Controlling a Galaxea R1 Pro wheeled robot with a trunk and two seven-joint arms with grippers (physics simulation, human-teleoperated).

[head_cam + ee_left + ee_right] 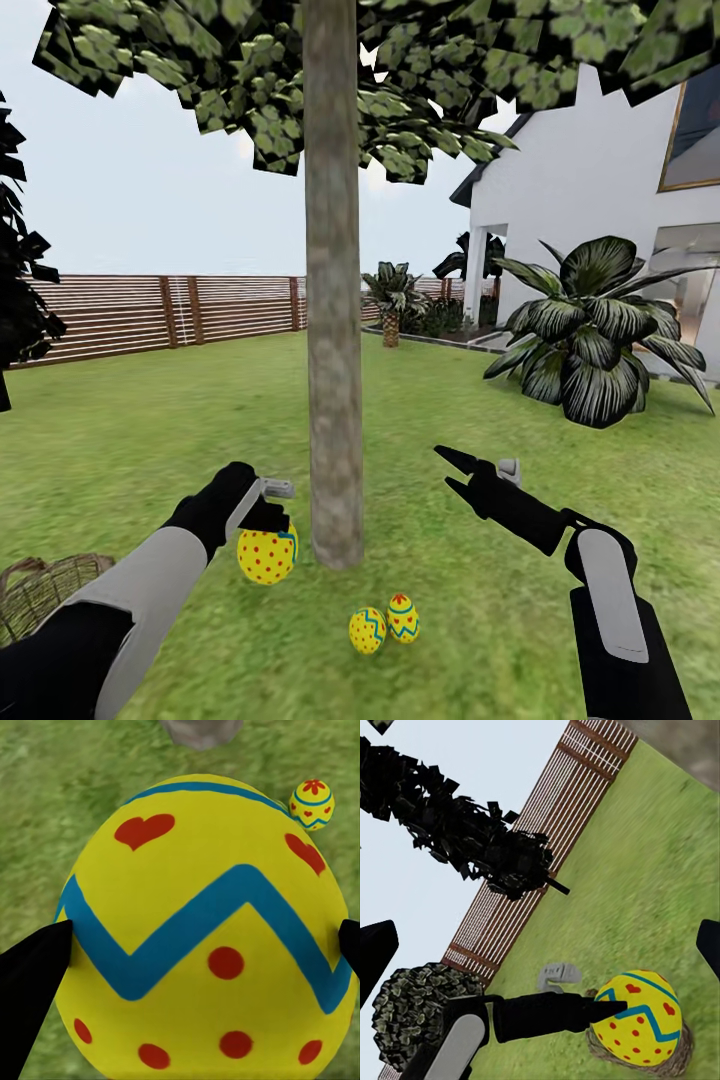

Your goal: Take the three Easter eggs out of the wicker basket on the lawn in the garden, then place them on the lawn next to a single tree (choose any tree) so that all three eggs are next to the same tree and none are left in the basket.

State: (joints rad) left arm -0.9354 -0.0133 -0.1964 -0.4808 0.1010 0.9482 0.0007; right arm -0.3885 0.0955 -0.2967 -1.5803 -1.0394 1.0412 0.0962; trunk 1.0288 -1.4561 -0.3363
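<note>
Garden lawn (150, 430), tree (333, 400): left gripper (268, 520) clamping Easter egg (267, 555); two eggs (384, 624) grounded beside trunk; right gripper (455, 472) spread wide.

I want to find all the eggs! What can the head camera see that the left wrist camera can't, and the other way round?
Head view: the wicker basket, the open right gripper and the white house. Left wrist view: the red hearts, close up, on the held egg. Both: that held egg, and a second egg lying on the lawn.
</note>
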